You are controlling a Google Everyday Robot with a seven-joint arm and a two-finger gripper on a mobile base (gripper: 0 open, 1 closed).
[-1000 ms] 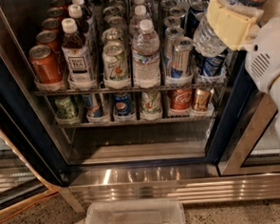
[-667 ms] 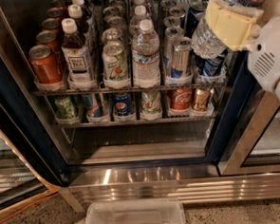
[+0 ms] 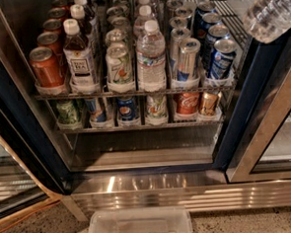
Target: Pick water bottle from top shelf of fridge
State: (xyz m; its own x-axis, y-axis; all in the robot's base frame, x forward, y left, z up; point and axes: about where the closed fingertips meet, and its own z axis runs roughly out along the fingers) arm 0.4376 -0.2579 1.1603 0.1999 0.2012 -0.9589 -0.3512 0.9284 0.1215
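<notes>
A clear ribbed water bottle hangs tilted in the air at the top right corner, in front of the fridge; only its lower body shows, and its cap and label are cut off by the picture's edge. My gripper is out of view, past that top right edge. A second water bottle with a white cap stands at the front of the top shelf, in the middle lane. The fridge stands open, with a brushed steel base.
On the top shelf stand dark tea bottles, a red can, a green-and-white can and blue cans. Short soda cans fill the rack below. The glass door is at the right. A clear plastic bin sits on the floor.
The held bottle has moved up and to the right. The gripper and white arm that showed at the top right have left the view.
</notes>
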